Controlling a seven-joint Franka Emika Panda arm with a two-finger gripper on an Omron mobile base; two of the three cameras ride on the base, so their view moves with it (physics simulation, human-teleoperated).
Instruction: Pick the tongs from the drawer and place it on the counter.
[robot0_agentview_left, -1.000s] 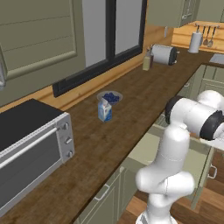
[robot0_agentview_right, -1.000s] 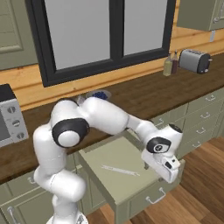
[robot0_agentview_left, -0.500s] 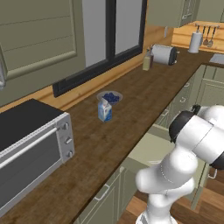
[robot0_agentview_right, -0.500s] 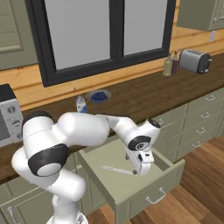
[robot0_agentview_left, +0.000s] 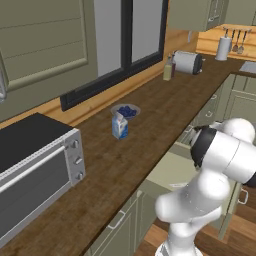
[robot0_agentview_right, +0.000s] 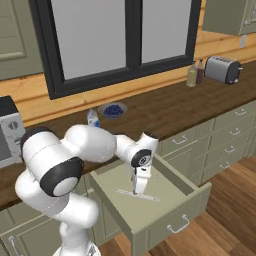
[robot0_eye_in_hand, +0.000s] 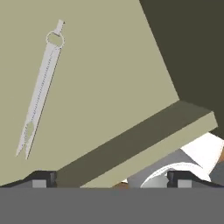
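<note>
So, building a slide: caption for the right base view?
Arm lowers its tool into the open drawer, just above the tongs lying on its floor.

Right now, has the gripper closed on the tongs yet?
No. In the hand view the tongs lie flat on the floor of the drawer, well clear of the gripper, whose fingertips stand wide apart.
</note>
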